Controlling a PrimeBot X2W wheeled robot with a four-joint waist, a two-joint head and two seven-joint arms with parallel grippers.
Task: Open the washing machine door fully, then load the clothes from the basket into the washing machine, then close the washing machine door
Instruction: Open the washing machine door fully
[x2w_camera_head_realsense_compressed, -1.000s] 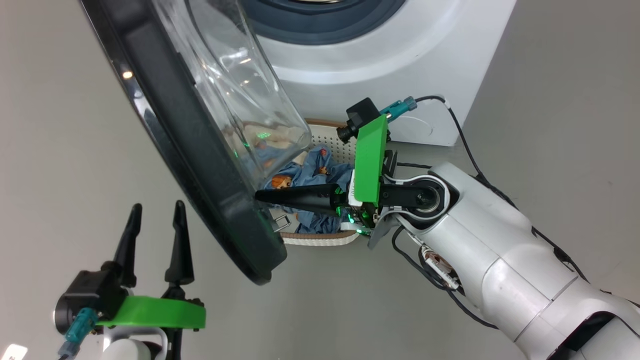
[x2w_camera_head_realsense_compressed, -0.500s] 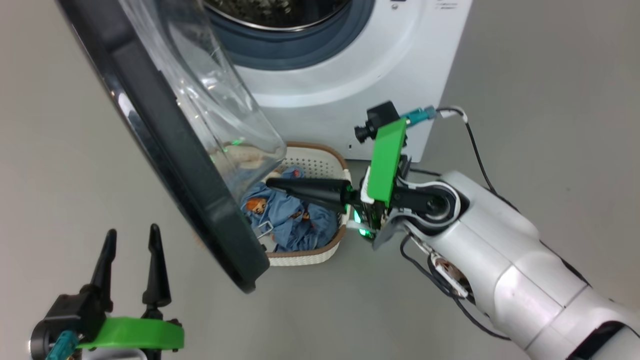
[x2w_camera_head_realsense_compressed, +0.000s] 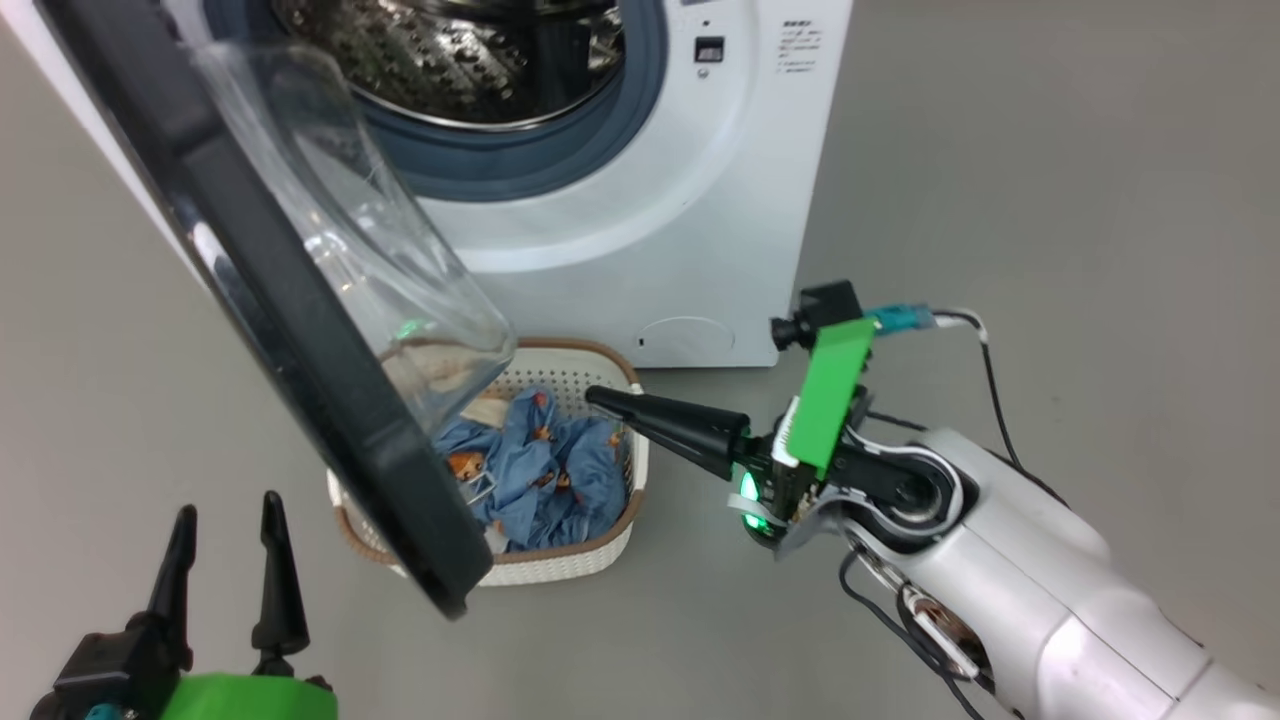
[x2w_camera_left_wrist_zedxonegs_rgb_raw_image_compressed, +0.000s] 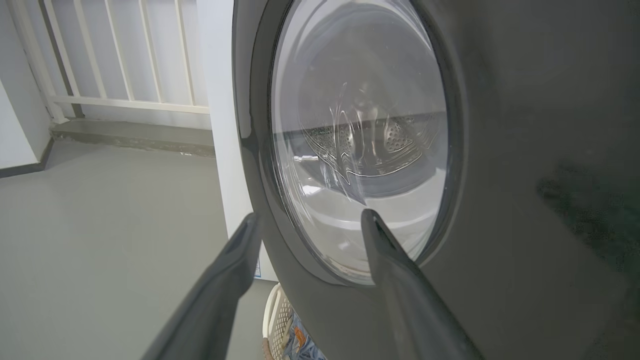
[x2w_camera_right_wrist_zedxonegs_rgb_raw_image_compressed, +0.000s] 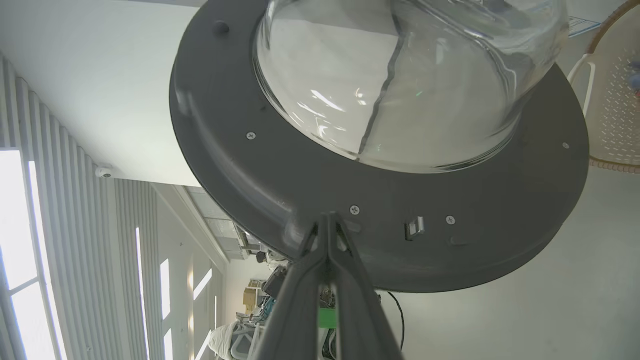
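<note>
The white washing machine (x2w_camera_head_realsense_compressed: 700, 200) stands at the top, its steel drum (x2w_camera_head_realsense_compressed: 460, 50) showing. The washing machine door (x2w_camera_head_realsense_compressed: 290, 330) is swung out to the left, with its glass bowl (x2w_camera_head_realsense_compressed: 380, 260) hanging over the basket (x2w_camera_head_realsense_compressed: 590, 555). The blue bear-print clothes (x2w_camera_head_realsense_compressed: 560, 470) lie in the basket. My right gripper (x2w_camera_head_realsense_compressed: 597, 398) is shut on nothing, its tip over the basket's right rim, apart from the door. In the right wrist view that gripper (x2w_camera_right_wrist_zedxonegs_rgb_raw_image_compressed: 327, 219) points at the door's inner ring (x2w_camera_right_wrist_zedxonegs_rgb_raw_image_compressed: 280, 170). My left gripper (x2w_camera_head_realsense_compressed: 228, 510) is open at the lower left, outside the door (x2w_camera_left_wrist_zedxonegs_rgb_raw_image_compressed: 525, 150).
Grey floor lies all around the machine and basket. A round service flap (x2w_camera_head_realsense_compressed: 685, 335) sits low on the machine's front. A white railing (x2w_camera_left_wrist_zedxonegs_rgb_raw_image_compressed: 125, 50) runs behind the machine. A black cable (x2w_camera_head_realsense_compressed: 990, 380) trails from my right wrist.
The head camera has shifted, bringing the drum and front panel into view. My shut right gripper has drawn back to the right, away from the door's inner edge. The left gripper stays open.
</note>
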